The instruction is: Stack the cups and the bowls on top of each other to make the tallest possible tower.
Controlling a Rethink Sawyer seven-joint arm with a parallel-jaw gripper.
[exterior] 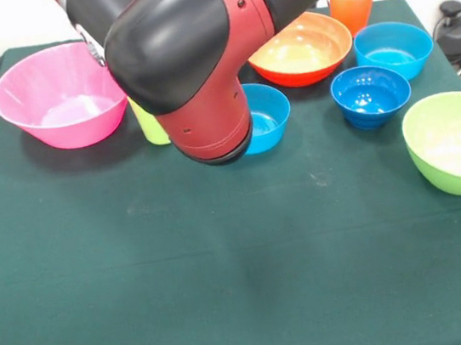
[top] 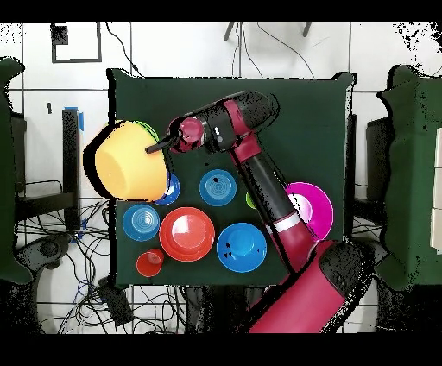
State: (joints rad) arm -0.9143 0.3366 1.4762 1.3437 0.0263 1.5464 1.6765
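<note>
No tower is built yet: the light-orange bowl [top: 129, 161] is apparently gripped by the end effector [top: 162, 145]; other bowls lie unstacked.

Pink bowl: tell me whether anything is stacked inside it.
No. The pink bowl sits upright on the green table with nothing inside.

A: The bowls [exterior: 372, 94] look like glossy, smooth plastic.
B: Yes, and the surface [exterior: 230, 293] wears matt green cloth. The arm [exterior: 187, 50] has smooth, hard red and black shells.
</note>
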